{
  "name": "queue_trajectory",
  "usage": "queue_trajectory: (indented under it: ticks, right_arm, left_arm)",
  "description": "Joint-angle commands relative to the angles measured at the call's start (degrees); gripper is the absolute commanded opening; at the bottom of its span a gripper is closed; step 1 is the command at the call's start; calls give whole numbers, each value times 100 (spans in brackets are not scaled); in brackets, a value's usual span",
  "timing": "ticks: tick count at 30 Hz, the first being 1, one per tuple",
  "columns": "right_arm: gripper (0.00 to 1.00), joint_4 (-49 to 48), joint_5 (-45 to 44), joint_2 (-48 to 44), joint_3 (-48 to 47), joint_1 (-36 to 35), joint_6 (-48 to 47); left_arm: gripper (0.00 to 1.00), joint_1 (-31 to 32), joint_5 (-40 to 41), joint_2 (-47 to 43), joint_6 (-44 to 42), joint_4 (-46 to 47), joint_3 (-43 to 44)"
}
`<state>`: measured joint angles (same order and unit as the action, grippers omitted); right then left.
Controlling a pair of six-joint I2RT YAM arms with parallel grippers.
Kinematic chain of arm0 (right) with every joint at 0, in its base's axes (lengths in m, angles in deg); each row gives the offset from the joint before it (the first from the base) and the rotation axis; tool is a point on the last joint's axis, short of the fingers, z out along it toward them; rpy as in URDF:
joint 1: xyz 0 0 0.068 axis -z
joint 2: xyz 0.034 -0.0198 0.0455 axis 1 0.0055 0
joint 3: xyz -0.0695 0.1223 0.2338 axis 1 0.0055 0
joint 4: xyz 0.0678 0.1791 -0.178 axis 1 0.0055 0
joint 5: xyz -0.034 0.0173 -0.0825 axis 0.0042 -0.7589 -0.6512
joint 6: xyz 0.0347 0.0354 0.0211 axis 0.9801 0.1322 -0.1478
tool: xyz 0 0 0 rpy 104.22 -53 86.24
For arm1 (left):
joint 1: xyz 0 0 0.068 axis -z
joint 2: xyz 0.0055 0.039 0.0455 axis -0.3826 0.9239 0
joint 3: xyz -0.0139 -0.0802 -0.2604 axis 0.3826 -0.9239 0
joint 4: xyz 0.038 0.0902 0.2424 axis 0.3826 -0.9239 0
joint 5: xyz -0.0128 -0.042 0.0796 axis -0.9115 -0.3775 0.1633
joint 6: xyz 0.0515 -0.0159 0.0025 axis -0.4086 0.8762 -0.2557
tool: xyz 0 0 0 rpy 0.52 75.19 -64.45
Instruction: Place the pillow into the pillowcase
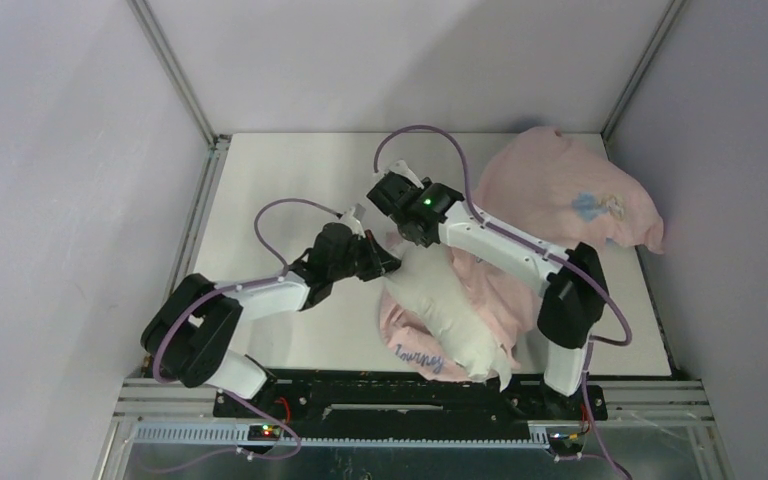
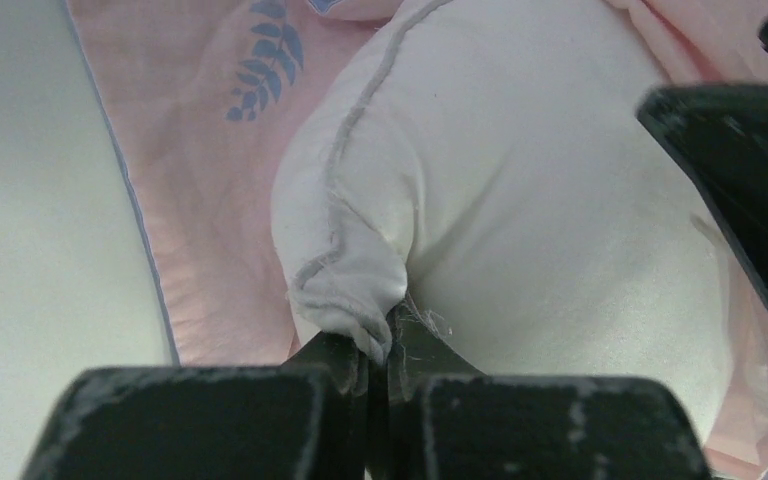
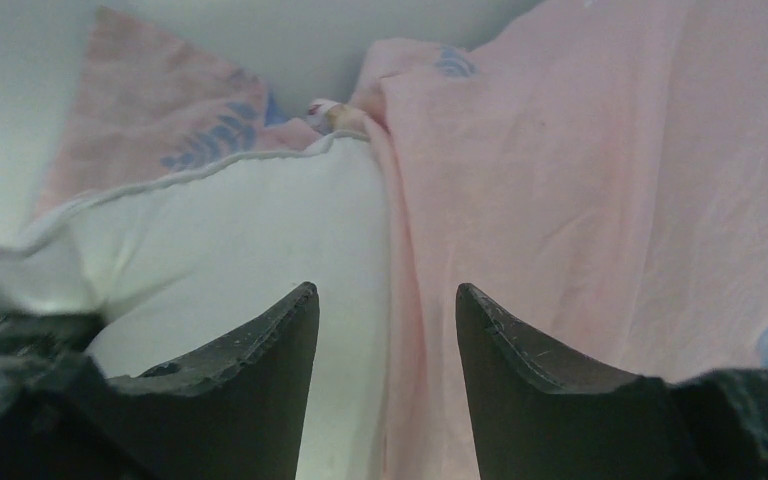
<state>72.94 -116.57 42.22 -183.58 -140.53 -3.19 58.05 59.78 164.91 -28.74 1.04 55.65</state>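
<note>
The white pillow (image 1: 452,312) lies at the table's front middle, partly wrapped by the pink pillowcase (image 1: 418,357) with blue "Journey" lettering. My left gripper (image 1: 386,263) is shut on the pillow's far left corner; in the left wrist view the jaws (image 2: 385,340) pinch the seamed corner of the pillow (image 2: 540,200), with the pillowcase (image 2: 200,200) lying under it. My right gripper (image 1: 400,238) is open just above that corner. In the right wrist view its fingers (image 3: 387,295) straddle the line where the pillow (image 3: 240,240) meets the pillowcase (image 3: 580,200).
A puffed pink mound of fabric with a blue cartoon print (image 1: 572,195) sits at the back right; the right arm hides whether it joins the pillowcase. Bare white table (image 1: 290,180) lies at the back left. Enclosure walls stand on both sides.
</note>
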Motion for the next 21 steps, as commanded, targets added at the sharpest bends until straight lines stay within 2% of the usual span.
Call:
queue_trajectory:
  ticks: [1,6,8,9,12,15,18,21]
  right_arm:
    - [56,162,-763,376,-385,166,-77]
    - [55,113,-821,678,-328,374,-52]
    - [50,107,-821,744,-337,424,-43]
    - [42,113,-834,765,-371,442,-30]
    - [1,292,-669,796,-849,415,43]
    - [0,403,-180,759,-1594,164,-4]
    - [0,582,775,741,-2670,-68,190]
    - [0,540,1601,647,-3242,-136,546]
  left_arm:
    - [0,149,58,-233,-332,-184,-64]
    - [0,178,86,-302,-332,-166,-72]
    - [0,180,102,-341,-341,-138,-85]
    - [0,180,105,-363,-341,-103,-94]
    - [0,192,107,-369,-380,36,-82]
    - [0,227,86,-331,-405,289,-21]
    - [0,292,105,-247,-473,454,166]
    - [0,313,119,-127,-501,528,435]
